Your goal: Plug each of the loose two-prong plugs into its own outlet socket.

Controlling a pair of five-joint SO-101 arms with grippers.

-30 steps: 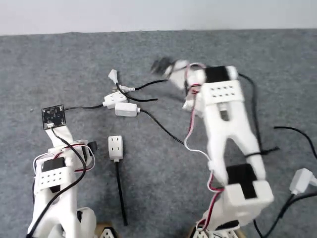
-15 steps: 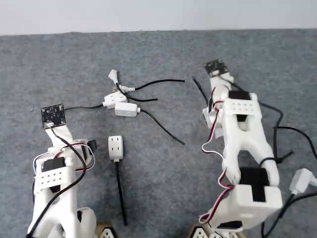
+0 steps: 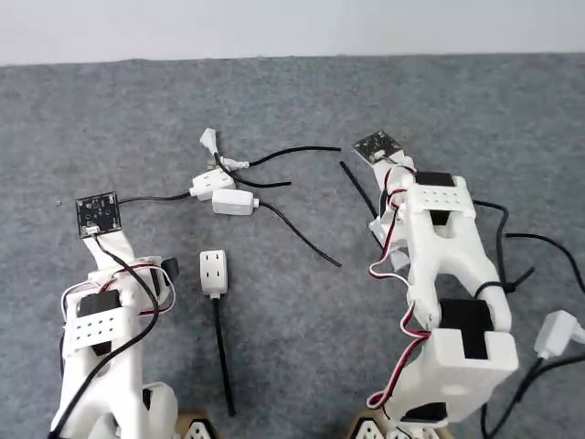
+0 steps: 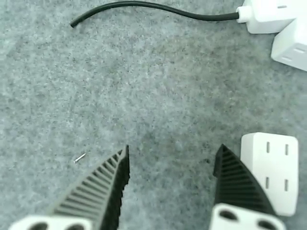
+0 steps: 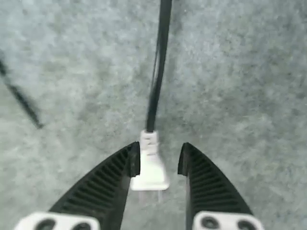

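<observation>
Pose, right arm (image 3: 448, 265): base at 5 o'clock on the grey carpet (image 3: 302, 357), forearm running toward 11 o'clock, wrist tipped down. The right claw (image 5: 160, 144) is opening around a white plug (image 5: 149, 170). The plug sits between the tips with its prongs toward the wrist, one finger flush on its side. It rests on the carpet. Its black cord (image 5: 160, 62) runs straight away from the claw.

Pose, left arm (image 3: 101, 320): base at 7 o'clock, forearm pointing toward 12 o'clock, wrist low. The left claw (image 4: 173, 151) gapes wide and holds nothing, tips over bare carpet. A small metal pin (image 4: 80, 158) lies near one finger.

A white socket (image 3: 213, 272) lies face up, slots showing, just beside the left claw's other finger. Its own lead (image 3: 222, 352) runs toward 6 o'clock.

At 11 o'clock from the table's middle, two white blocks (image 3: 235, 202) lie just beside each other, with a small plug (image 3: 209, 142) near them at their 12 o'clock. A spare plug (image 3: 558, 331) lies at the 4 o'clock edge.
</observation>
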